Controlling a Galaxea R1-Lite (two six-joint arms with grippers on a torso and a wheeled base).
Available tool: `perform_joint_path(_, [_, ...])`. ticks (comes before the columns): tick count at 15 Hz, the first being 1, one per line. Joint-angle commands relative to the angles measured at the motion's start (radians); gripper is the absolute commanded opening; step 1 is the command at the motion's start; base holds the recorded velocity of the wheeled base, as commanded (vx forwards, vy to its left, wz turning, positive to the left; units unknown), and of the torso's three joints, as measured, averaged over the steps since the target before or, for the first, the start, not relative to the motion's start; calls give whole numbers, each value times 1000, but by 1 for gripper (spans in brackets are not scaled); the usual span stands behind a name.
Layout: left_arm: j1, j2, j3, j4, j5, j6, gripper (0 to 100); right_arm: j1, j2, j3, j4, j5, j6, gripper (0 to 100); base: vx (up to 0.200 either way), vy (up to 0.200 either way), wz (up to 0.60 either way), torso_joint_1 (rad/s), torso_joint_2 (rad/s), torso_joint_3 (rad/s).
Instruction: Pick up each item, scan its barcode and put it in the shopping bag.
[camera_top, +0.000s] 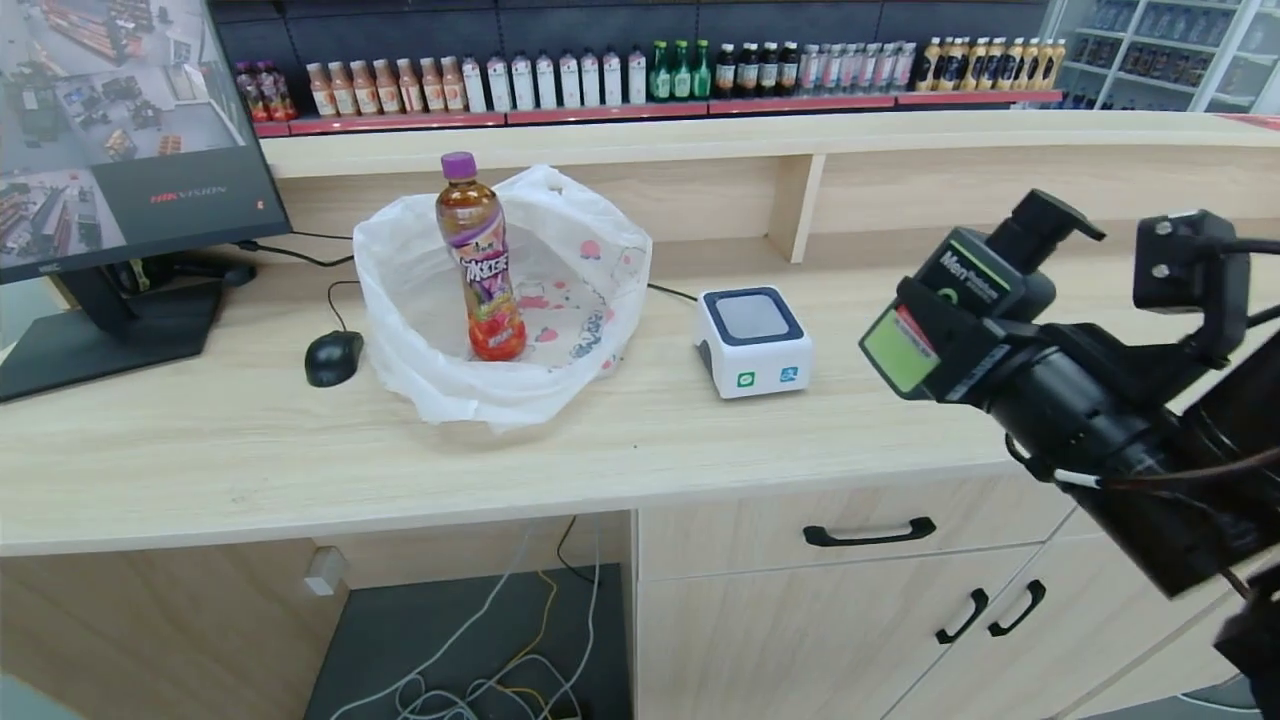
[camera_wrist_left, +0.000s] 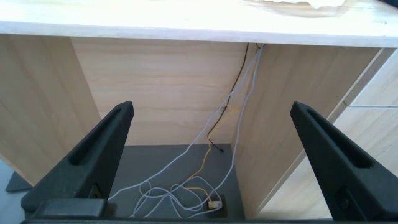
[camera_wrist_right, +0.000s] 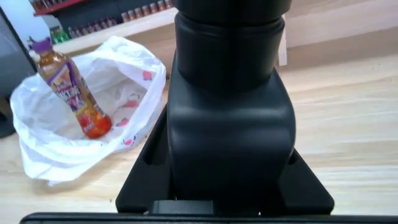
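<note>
My right gripper (camera_top: 1005, 355) is shut on a black pump bottle (camera_top: 960, 290) with a green label, held tilted in the air over the counter's right end, to the right of the white barcode scanner (camera_top: 752, 340). In the right wrist view the black bottle (camera_wrist_right: 230, 124) sits between the fingers (camera_wrist_right: 140, 183). A white shopping bag (camera_top: 420, 300) lies open on the counter to the scanner's left, with a purple-capped drink bottle (camera_top: 480, 260) standing upright inside it; bag (camera_wrist_right: 43, 149) and drink bottle (camera_wrist_right: 71, 93) lie beyond the held bottle. My left gripper (camera_wrist_left: 211, 112) is open, in front of the counter, above the height of its top.
A monitor (camera_top: 110, 130) and a black mouse (camera_top: 333, 357) stand left of the bag. A raised wooden ledge (camera_top: 800, 190) runs behind the counter. Drawers (camera_top: 868, 532) are below on the right. Loose cables (camera_wrist_left: 186, 186) lie in the opening under the counter.
</note>
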Motion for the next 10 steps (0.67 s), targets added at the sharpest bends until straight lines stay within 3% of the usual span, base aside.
perform_joint_path(1, [0, 0, 0, 0, 0, 0, 100, 38, 130, -138, 18, -14, 48, 0, 0, 0, 0, 0, 0, 0])
perform_joint_path(6, [-2, 0, 0, 0, 0, 0, 100, 44, 235, -290, 23, -13, 152, 0, 0, 0, 0, 0, 0, 0])
perform_joint_path(10, [0, 0, 0, 0, 0, 0, 100, 42, 264, -418, 126, -11, 371, 0, 0, 0, 0, 0, 0, 0])
